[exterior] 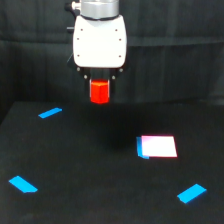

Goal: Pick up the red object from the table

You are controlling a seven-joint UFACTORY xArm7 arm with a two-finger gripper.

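Your gripper [100,92] squeezed the red object [99,92] up top, above the table [75,165]; a loose hold could have dropped it

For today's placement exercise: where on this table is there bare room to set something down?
Bare table lies between the front tape strips, and centrally left of the card. Tightest is the right, between card and front-right strip. The gripper holds the red object above.

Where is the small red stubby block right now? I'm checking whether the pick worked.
In the exterior view, the red block sits upper centre, directly beneath the white gripper, above the matte black table and up-left of the white-pink card.
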